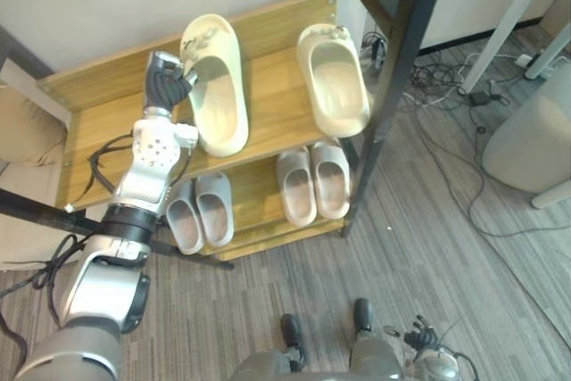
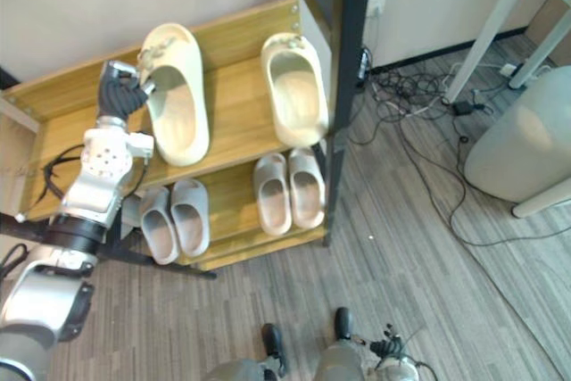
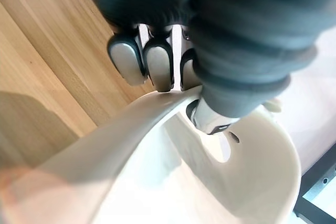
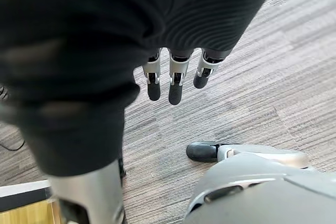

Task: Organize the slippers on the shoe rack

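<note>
One slipper (image 1: 214, 86), upper left, is pinched at its rim by the left robot hand (image 1: 168, 78); I'd slide it flat along the shelf (image 1: 277, 100) beside its mate (image 1: 335, 82).

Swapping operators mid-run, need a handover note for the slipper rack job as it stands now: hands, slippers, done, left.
Left hand: shut on the left cream slipper at its wall-side end, thumb inside the rim, fingers outside.
Right hand: open, idle, hanging over the floor.
Top shelf: both cream slippers; the right cream slipper sits apart from the held one, roughly parallel to it.
Lower shelf: left grey pair and right grey pair, each side by side; looks done.
Left: probably set the held slipper beside its mate, then release.
</note>
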Controlling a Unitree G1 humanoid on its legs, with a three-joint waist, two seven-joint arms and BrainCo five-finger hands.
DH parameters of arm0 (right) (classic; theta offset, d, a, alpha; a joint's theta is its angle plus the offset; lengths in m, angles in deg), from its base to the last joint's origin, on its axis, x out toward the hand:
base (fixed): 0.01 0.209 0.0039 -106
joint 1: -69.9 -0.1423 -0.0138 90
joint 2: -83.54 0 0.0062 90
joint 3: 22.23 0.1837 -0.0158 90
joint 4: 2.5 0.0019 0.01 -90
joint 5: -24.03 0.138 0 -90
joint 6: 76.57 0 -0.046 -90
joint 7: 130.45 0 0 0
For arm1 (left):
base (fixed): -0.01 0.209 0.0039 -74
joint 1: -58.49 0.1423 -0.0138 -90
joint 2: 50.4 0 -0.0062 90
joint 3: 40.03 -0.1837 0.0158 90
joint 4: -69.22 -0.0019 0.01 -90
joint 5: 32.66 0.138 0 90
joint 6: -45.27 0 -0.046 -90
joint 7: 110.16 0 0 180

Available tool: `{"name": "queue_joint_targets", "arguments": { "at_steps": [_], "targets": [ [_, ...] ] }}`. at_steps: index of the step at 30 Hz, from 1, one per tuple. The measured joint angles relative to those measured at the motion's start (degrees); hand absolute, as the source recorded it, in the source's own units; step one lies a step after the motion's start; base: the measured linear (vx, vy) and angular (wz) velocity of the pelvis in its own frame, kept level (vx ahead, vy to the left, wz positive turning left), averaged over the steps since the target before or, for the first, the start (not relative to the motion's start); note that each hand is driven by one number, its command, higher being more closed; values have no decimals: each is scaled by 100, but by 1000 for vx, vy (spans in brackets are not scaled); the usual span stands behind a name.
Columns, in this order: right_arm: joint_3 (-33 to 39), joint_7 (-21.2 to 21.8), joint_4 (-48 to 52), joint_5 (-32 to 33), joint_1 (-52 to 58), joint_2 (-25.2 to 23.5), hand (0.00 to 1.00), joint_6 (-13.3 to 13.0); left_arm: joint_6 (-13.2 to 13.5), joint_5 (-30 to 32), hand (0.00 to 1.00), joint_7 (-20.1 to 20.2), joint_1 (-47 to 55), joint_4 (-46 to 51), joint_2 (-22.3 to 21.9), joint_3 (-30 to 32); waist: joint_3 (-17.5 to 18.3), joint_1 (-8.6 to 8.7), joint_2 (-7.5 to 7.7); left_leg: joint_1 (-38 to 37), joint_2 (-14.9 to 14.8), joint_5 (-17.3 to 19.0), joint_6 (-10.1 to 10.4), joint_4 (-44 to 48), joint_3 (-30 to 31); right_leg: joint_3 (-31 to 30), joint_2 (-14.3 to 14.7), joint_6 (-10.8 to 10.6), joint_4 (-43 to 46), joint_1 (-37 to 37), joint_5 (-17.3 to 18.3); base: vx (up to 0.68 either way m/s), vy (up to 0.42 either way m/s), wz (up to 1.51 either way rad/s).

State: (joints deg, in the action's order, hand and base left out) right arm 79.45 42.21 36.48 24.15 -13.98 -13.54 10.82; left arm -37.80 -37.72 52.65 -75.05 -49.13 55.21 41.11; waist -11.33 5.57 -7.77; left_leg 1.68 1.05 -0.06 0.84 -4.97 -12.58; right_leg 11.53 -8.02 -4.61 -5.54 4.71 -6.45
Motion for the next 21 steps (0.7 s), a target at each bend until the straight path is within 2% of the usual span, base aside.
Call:
{"name": "queue_joint_targets", "arguments": {
  "at_steps": [12, 15, 21],
  "targets": [
    [4, -9, -15, 1, -52, 7, 0, -8, 5, -25, 100, -47, -91, 151, -334, -114, -108, 95, -28, -106, 8, -19, -29, 9, -20, 8, -12, -6, 0, -130, -7, 3, -3, -1],
    [-4, -9, -14, 1, -54, 10, 0, -6, -6, -88, 100, 73, -78, 217, -479, -329, -149, 108, -29, -128, 8, -21, -32, 9, 12, 37, -13, -15, 0, -164, 0, 4, -15, 4],
    [-56, -7, -11, 1, -67, 21, 0, -6, -3, -305, 100, 133, 7, 311, -742, -350, -176, 150, -44, -189, 12, -20, -30, 12, 93, 148, -20, -24, 2, -273, 9, -6, -16, 7]
  ]
}}
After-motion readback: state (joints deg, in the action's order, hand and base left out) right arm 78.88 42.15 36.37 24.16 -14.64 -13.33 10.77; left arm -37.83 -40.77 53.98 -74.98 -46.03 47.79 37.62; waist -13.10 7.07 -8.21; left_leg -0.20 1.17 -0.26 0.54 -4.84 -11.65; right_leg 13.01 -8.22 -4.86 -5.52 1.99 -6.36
